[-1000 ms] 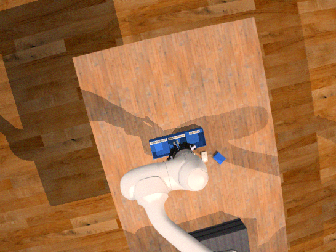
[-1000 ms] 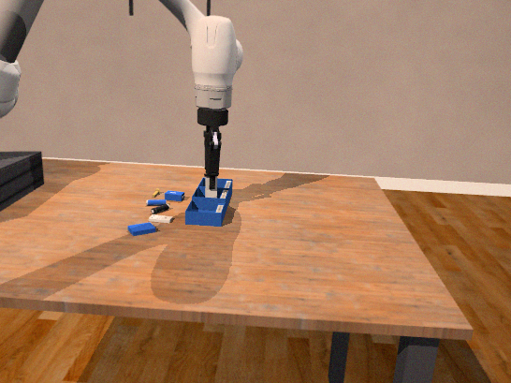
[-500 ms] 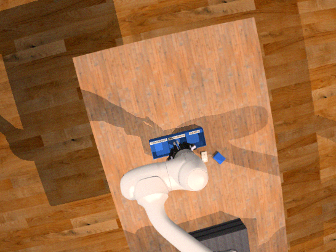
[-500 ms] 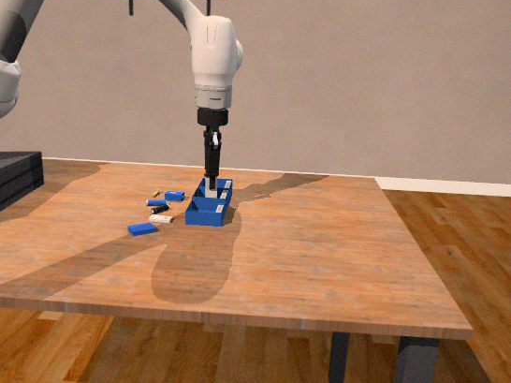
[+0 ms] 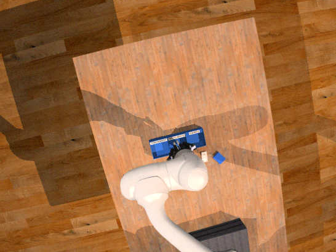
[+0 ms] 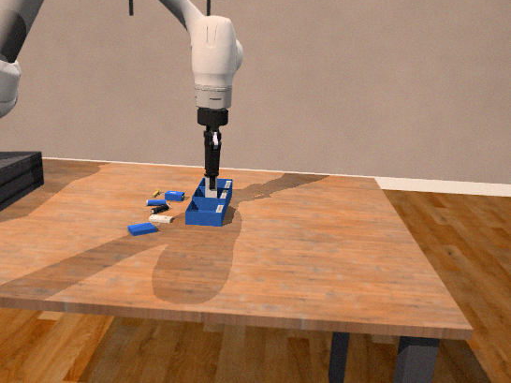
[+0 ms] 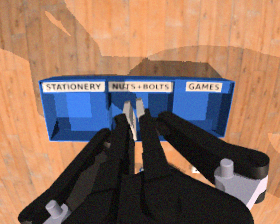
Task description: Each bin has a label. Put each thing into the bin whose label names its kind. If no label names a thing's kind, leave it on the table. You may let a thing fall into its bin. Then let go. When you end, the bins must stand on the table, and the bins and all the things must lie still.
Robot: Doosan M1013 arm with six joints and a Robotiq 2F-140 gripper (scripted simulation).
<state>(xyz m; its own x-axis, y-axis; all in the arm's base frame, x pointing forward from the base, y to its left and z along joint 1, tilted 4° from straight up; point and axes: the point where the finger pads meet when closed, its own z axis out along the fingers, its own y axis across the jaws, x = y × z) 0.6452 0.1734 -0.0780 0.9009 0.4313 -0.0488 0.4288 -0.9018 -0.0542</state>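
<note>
- Currently the gripper (image 5: 176, 143) (image 6: 211, 194) (image 7: 135, 108) is nearly closed, its fingertips reaching down into the nuts+bolts bin (image 5: 181, 140) (image 6: 198, 200) (image 7: 158, 102); a narrow gap shows, with nothing visible pinched there.
- Whether the tips touch that bin, I cannot tell.
- Flanking the nuts+bolts bin are the stationery bin (image 5: 159, 150) (image 6: 219, 182) (image 7: 76, 114) and games bin (image 5: 195, 137) (image 6: 204, 218) (image 7: 198, 107).
- Outside, on the nuts+bolts bin's base side, lie a white dotted block (image 5: 204, 156) (image 6: 160, 218), a flat blue block (image 5: 219, 158) (image 6: 142, 228), a black cylinder (image 6: 159, 209), a blue cylinder (image 6: 155, 202), a blue box (image 6: 174, 196) and a small yellow piece (image 6: 155, 192).
</note>
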